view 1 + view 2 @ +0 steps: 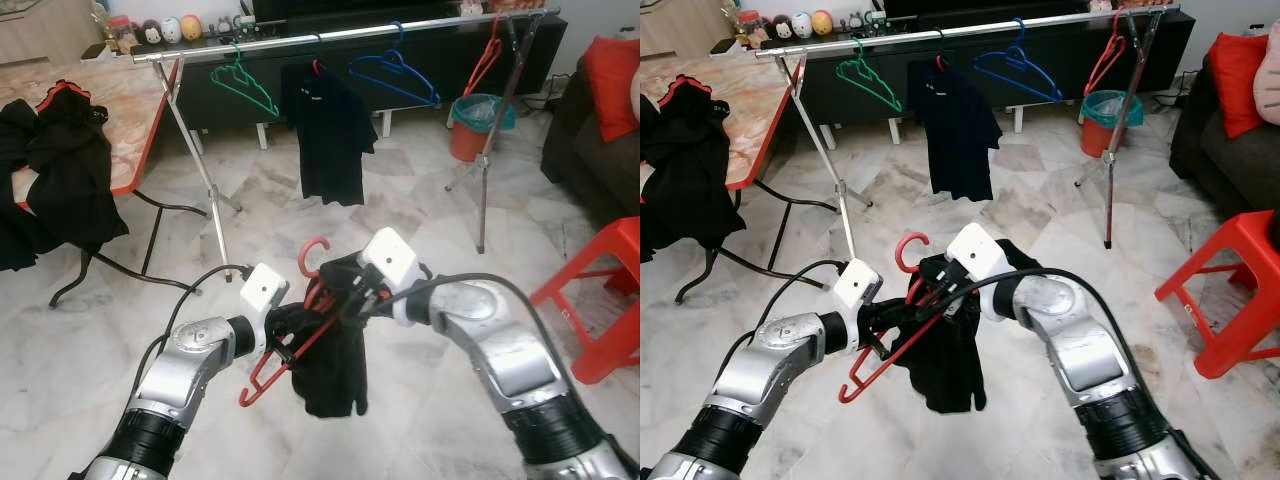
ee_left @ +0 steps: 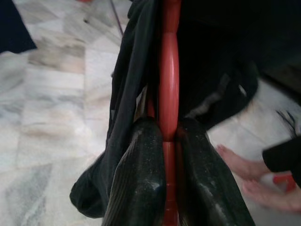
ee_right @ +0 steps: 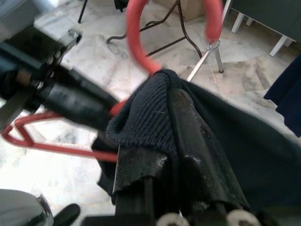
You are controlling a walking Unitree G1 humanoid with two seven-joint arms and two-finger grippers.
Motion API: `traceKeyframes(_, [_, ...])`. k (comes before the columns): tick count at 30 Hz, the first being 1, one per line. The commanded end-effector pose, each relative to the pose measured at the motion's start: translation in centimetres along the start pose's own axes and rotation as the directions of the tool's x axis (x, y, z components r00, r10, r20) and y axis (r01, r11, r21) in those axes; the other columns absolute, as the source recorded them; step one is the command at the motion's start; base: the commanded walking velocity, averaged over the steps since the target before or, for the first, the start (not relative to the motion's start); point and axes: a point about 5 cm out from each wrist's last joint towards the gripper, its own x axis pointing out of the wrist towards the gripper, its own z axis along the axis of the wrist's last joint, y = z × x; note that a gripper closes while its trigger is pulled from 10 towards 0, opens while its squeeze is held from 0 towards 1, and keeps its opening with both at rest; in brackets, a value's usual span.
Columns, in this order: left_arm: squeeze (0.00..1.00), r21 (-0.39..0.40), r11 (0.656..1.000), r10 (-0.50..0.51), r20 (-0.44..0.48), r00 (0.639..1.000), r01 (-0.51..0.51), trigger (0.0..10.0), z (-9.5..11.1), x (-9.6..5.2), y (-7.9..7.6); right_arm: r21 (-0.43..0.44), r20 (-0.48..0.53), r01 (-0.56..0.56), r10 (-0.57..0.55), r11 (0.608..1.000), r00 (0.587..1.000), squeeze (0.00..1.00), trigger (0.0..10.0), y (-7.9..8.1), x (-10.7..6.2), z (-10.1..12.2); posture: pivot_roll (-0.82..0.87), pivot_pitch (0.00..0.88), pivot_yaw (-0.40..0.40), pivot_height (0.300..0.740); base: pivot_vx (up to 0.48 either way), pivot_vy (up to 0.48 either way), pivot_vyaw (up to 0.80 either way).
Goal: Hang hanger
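A red hanger (image 1: 266,376) is held low in front of me, its hook (image 1: 312,254) pointing up. My left gripper (image 1: 296,322) is shut on the hanger's bar, and in the left wrist view the two fingers (image 2: 141,174) pinch the red bar (image 2: 168,70). A black garment (image 1: 332,368) drapes over the hanger. My right gripper (image 1: 347,296) is shut on the garment's collar (image 3: 150,103) just under the hook (image 3: 134,33). The clothes rail (image 1: 330,35) spans the back of the room.
On the rail hang a green hanger (image 1: 245,85), a black shirt (image 1: 330,130), a blue hanger (image 1: 392,72) and a red hanger (image 1: 485,55). A table (image 1: 120,110) with black clothes (image 1: 60,170) stands left. A red stool (image 1: 600,290) stands right. A person's bare feet (image 2: 240,165) stand nearby.
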Motion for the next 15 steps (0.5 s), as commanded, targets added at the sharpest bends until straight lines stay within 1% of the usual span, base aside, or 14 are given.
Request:
traceKeyframes(1, [0.00,0.012,0.997,0.070,0.085,0.994,-0.071,10.0,1.8,-0.4,1.3,-0.017,0.005,-0.050,0.050,0.999,0.999,0.00,10.0,1.0,0.2,0.1,-0.08,0.056,0.073,0.740,0.000,0.000,0.00])
traceKeyframes(3, [0.00,0.006,0.995,0.094,0.116,0.989,-0.095,10.0,2.3,-0.3,1.6,-0.011,-0.004,-0.046,0.046,0.999,0.999,0.00,10.0,0.9,0.1,-0.1,-0.08,0.058,0.071,0.740,0.000,0.000,0.00])
traceKeyframes(5, [0.00,-0.016,0.993,0.115,0.158,0.981,-0.114,10.0,2.8,-0.3,1.7,-0.011,-0.005,-0.066,0.066,0.998,0.998,0.00,10.0,1.1,-0.1,-0.3,-0.08,0.059,0.070,0.740,0.000,0.000,0.00])
traceKeyframes(6, [0.00,-0.016,0.993,0.115,0.158,0.981,-0.114,10.0,2.8,-0.3,1.7,-0.011,-0.005,-0.066,0.066,0.998,0.998,0.00,10.0,1.1,-0.1,-0.3,-0.08,0.059,0.070,0.740,0.000,0.000,0.00])
traceKeyframes(7, [0.00,-0.040,0.992,0.124,0.190,0.974,-0.119,10.0,3.2,-0.3,1.7,-0.008,0.008,-0.094,0.094,0.996,0.996,0.00,10.0,1.4,-0.3,-0.3,-0.08,0.060,0.069,0.740,0.000,0.000,0.00])
traceKeyframes(9, [0.00,-0.045,0.992,0.127,0.199,0.972,-0.121,10.0,3.3,-0.3,1.7,-0.008,0.012,-0.103,0.103,0.995,0.995,0.00,10.0,1.5,-0.3,-0.4,-0.08,0.060,0.069,0.740,0.000,0.000,0.00])
traceKeyframes(11, [0.00,-0.047,0.991,0.132,0.212,0.968,-0.125,10.0,3.5,-0.3,1.7,-0.028,-0.030,-0.121,0.120,0.992,0.992,0.00,10.0,1.7,-0.8,-1.0,-0.08,0.061,0.067,0.740,0.000,0.000,0.00])
traceKeyframes(15, [0.00,-0.046,0.989,0.144,0.220,0.965,-0.137,10.0,3.6,-0.3,1.7,-0.030,-0.061,-0.107,0.105,0.994,0.993,0.00,10.0,1.3,-1.1,-1.6,-0.09,0.061,0.066,0.740,0.000,0.000,0.00])
